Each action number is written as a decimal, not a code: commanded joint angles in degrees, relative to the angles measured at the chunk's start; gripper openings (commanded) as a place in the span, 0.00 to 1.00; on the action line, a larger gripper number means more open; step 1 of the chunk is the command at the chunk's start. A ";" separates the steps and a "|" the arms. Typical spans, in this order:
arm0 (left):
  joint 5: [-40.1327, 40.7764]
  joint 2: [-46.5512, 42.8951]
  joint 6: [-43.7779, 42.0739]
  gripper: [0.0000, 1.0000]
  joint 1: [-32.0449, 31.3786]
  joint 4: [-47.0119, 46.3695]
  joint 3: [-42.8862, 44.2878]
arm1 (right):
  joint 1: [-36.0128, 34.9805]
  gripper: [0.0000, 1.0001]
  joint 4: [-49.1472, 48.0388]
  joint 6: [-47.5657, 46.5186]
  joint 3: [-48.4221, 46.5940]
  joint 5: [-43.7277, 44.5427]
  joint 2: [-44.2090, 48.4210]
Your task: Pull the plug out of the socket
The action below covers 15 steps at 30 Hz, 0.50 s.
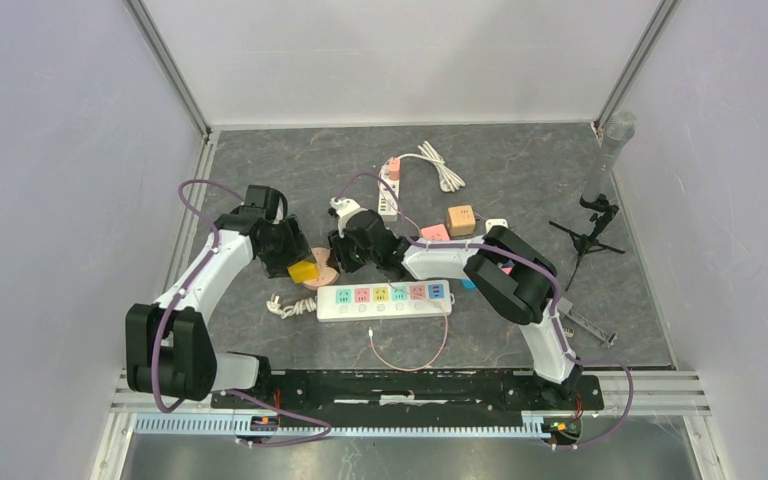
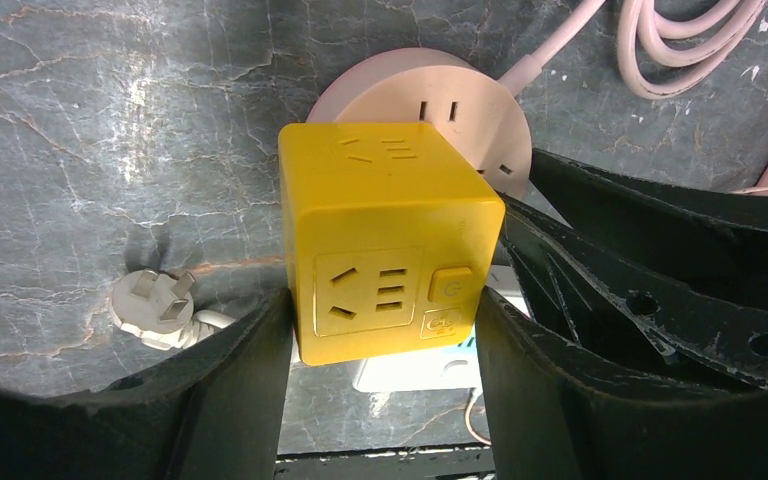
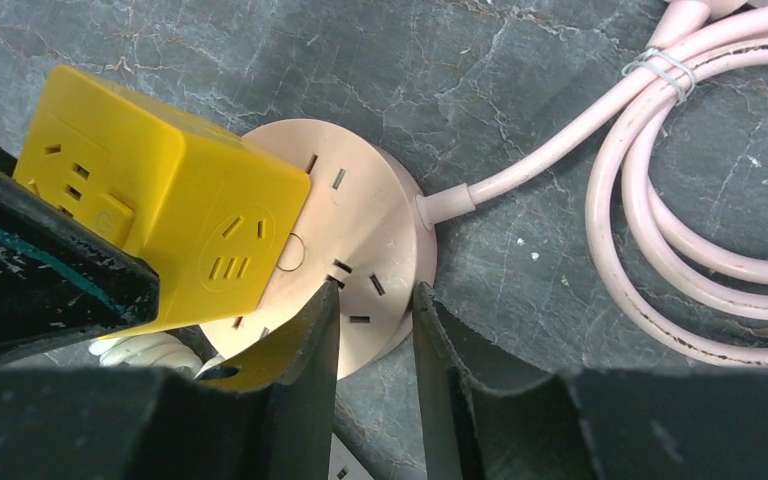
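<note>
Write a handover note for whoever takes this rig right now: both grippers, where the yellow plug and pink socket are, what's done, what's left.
Left gripper: shut on the yellow plug, fingers on two opposite sides.
Right gripper: still closing on the rim of the pink socket.
Plug: tilted over the socket's face; whether its prongs are out cannot be seen.
Done: left grip set.
Left: pull the plug clear, probably straight off the face, while the right gripper steadies the socket.

White power strip (image 1: pixel 385 311), small tripod (image 1: pixel 587 237)
</note>
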State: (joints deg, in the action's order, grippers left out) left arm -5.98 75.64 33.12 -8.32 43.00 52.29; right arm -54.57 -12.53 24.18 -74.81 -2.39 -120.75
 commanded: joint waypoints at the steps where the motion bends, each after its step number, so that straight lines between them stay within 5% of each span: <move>1: -6.78 -0.21 -1.91 0.46 -0.03 0.13 4.63 | -0.98 0.35 12.37 -5.46 3.58 3.09 -4.32; 11: -1.83 0.77 -0.45 0.42 -1.98 -3.12 5.12 | -1.56 0.32 14.73 -5.11 3.77 5.11 -5.81; 15: -5.76 1.24 -0.24 0.42 -2.41 -5.98 2.16 | -1.60 0.32 15.21 -4.49 3.83 4.96 -6.46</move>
State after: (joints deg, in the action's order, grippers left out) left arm -4.64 77.25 32.93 -9.47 45.10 54.52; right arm -55.55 -13.89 22.48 -74.28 -0.38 -120.75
